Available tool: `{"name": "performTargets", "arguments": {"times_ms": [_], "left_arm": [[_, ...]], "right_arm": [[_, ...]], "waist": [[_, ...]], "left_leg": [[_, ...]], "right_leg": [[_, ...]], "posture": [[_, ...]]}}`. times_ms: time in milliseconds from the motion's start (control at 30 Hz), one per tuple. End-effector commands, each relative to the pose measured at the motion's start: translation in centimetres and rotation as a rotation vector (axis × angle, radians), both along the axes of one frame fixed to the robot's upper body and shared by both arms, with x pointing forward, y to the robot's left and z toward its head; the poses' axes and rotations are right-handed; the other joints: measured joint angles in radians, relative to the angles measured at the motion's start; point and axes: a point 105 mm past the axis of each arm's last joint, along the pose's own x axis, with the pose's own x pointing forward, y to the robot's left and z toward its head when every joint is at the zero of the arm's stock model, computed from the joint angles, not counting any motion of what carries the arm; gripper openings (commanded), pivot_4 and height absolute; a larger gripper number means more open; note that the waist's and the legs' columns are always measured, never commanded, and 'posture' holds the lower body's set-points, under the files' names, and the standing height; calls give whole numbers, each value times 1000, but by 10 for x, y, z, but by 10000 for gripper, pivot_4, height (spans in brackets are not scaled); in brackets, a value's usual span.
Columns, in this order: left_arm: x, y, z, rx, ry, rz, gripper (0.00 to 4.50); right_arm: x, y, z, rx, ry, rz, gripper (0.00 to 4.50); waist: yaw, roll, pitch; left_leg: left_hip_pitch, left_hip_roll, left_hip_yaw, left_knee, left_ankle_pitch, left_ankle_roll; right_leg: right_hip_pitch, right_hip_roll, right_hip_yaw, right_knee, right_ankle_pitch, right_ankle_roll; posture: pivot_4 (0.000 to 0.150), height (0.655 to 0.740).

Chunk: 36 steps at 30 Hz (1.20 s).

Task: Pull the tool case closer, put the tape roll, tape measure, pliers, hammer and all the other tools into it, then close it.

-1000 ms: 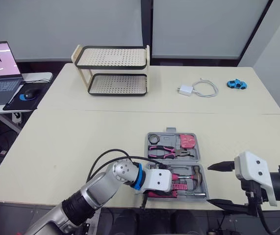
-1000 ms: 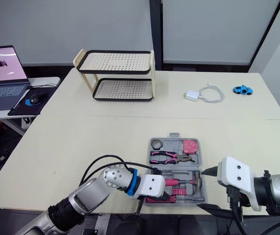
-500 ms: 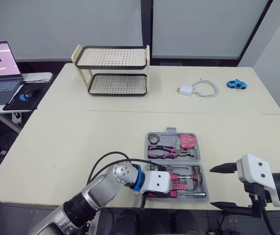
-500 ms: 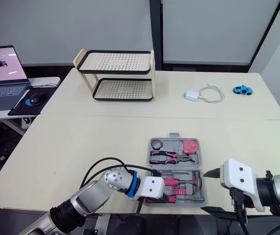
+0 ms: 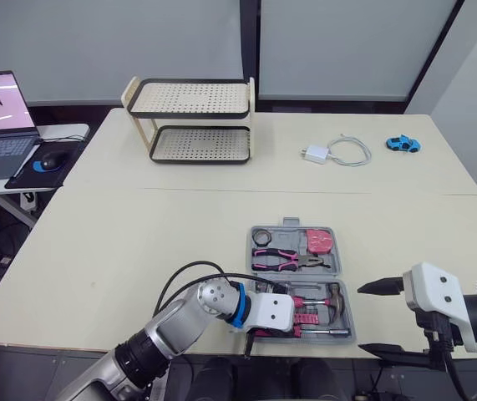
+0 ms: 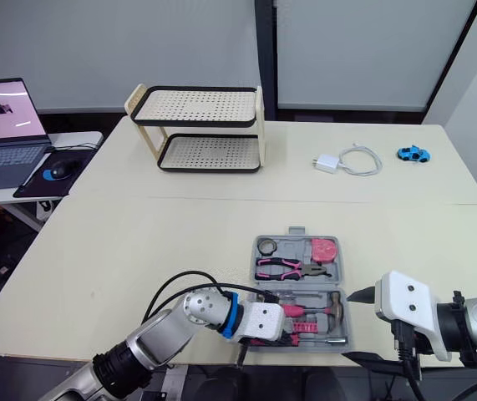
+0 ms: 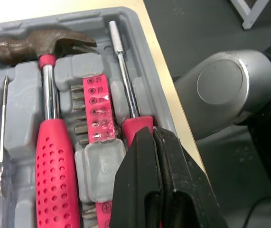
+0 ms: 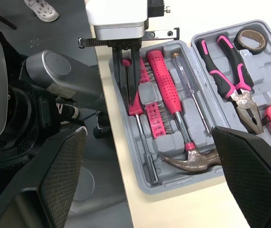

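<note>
"Why is your left gripper [image 7: 153, 135] down in the tool case [image 5: 293, 224]?"

"I point it into the half of the case nearest to me. Its two black fingers are pressed together, with nothing between them. The tips rest on the red handle of the long driver [image 7: 126, 95]. (I think I am pushing it down into its slot, so the lid can shut flat.)"

"What lies next to those fingers?"

"Just beside them is the pink bit holder [image 7: 97, 118]. Next comes the hammer [image 7: 54, 156], with its brown head out past my tips. After that comes the clear screwdriver [image 8: 185, 90]."

"And your right gripper [image 5: 361, 318]?"

"It is spread wide and holds nothing. It hangs near the case, on the side away from my left gripper, and it does not touch the case. I guess it waits open so it can help with the lid."

"Where are the other tools?"

"The pliers [image 8: 230, 71], the tape roll [image 8: 249, 38] and the tape measure [image 5: 319, 241] lie in the far half, out beyond my left fingertips. The case lies open and flat at the near edge of the table [image 5: 138, 234]. It all looks packed, so I think closing comes next."
</note>
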Motion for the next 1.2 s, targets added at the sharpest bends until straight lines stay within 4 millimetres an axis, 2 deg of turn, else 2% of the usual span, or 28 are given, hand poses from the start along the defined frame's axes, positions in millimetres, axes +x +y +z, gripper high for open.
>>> {"name": "performTargets", "arguments": {"times_ms": [33,133,200,267,367,433,500,667,800,833,1200], "left_arm": [[4,9,39,-125,50,35,186],[12,28,65,-178,75,90,186],[21,43,70,-179,61,159,186],[31,56,72,-171,36,222,186],[58,89,62,-120,-73,408,186],[70,106,52,-88,-122,493,0],[76,112,42,-79,-137,552,0],[79,110,21,-82,-132,608,0],[73,96,6,-96,-83,578,0],[72,94,4,-96,-84,569,0],[90,87,-8,-101,-95,541,0]], "right_arm": [[9,-5,9,-23,-87,-29,45000],[23,-14,10,-40,-155,-88,45000],[33,-22,8,-66,-204,-127,45000],[41,-29,5,-93,-248,-153,45000],[58,-41,-6,-107,-317,-216,45000],[69,-50,-18,-157,-338,-265,41084],[75,-56,-31,-190,-324,-299,34852],[84,-54,-56,-215,-287,-350,16827],[88,-53,-76,-222,-241,-355,1985],[89,-52,-79,-221,-233,-353,229],[100,-40,-102,-192,-209,-308,229]], "waist": [[-1,0,0],[0,0,0],[-1,0,0],[-1,0,0],[-1,0,0],[-2,0,0],[-2,0,0],[-1,0,0],[-1,0,0],[-1,0,0],[-4,1,0]], "left_leg": [[0,0,0,0,0,0],[0,0,0,0,0,0],[0,0,0,0,0,0],[0,0,0,0,0,0],[0,0,0,-1,0,0],[1,0,1,-2,0,0],[1,0,1,-3,0,-1],[0,0,1,-4,2,-3],[0,0,1,-4,2,-3],[0,0,1,-4,2,-3],[1,0,1,-4,2,-4]], "right_leg": [[0,0,0,0,0,0],[0,0,0,0,0,0],[0,0,0,0,0,0],[0,0,0,0,0,0],[-1,0,0,0,0,0],[-1,0,1,0,0,0],[-2,0,1,0,0,0],[-3,-1,1,-1,0,0],[-3,-1,1,0,0,0],[-3,-1,1,-1,0,0],[-4,-1,1,1,0,0]], "posture": [[1500,7400],[1500,7400],[1500,7400],[1500,7400],[1500,7400],[1500,7400],[1500,7400],[1500,7400],[1500,7400],[1500,7400],[1500,7400]]}}
